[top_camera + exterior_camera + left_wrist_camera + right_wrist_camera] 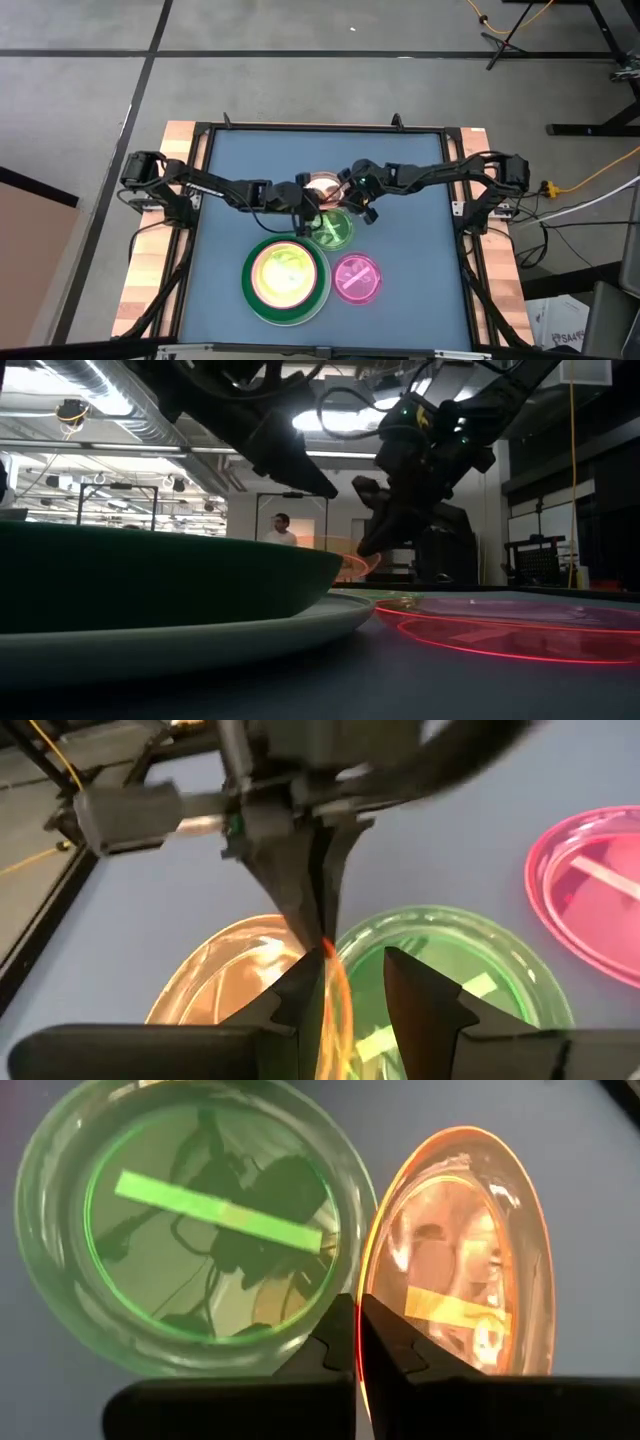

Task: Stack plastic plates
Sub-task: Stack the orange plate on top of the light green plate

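Observation:
A small translucent orange plate [455, 1270] stands tilted on edge between my two grippers at the table's middle [322, 186]. My right gripper [357, 1342] is shut on its rim. My left gripper [350, 978] is open, and its fingers stand on either side of the same orange rim [335, 1010]; I cannot tell if they touch it. A small green plate [332, 230] lies flat beside it. A small pink plate [356, 278] lies near the front. The larger plates sit stacked [285, 280], with white at the bottom and dark green on it. My right gripper pinches the orange plate's rim [362, 1305] between its two fingers, which lie across the edge. In the left wrist view its fingers [310, 905] come down onto the rim from above. The plate is tilted up on edge; whether its lower edge rests on the table cannot be told.
The green plate [190, 1220] lies right beside the held orange plate. The stack of large plates [150, 590] fills the near left of the table. A black frame [320, 127] rims the blue mat. A person [281, 528] stands far off in the room.

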